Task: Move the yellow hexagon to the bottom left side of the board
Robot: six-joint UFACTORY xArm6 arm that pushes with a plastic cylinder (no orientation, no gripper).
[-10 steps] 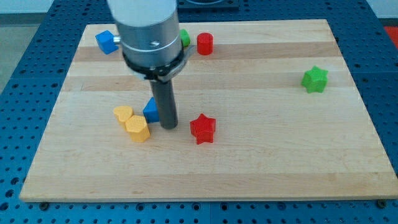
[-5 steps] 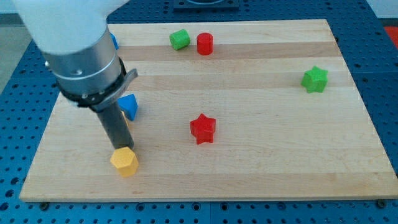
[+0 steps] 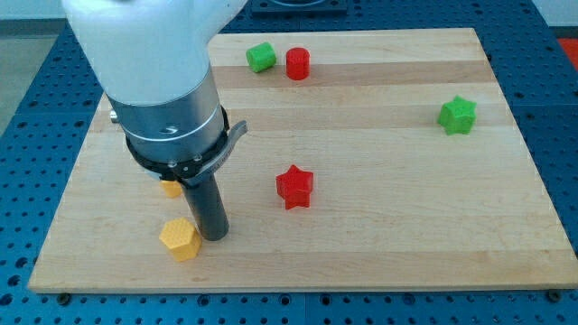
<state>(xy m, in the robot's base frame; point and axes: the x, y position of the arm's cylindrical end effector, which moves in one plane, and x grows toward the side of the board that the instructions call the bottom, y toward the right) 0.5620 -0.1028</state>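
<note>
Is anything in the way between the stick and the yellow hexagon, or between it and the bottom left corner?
Nothing visible. My tip sits just to the view's right of the yellow hexagon, with no block between them. The board from the hexagon toward the bottom-left corner shows only bare wood.

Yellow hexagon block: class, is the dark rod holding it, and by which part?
Nothing is held. My tip stands just right of the yellow hexagon block.

The board point(image 3: 379, 162) looks like pale, smooth wood with visible grain; the yellow hexagon point(image 3: 180, 239) appears matt.
</note>
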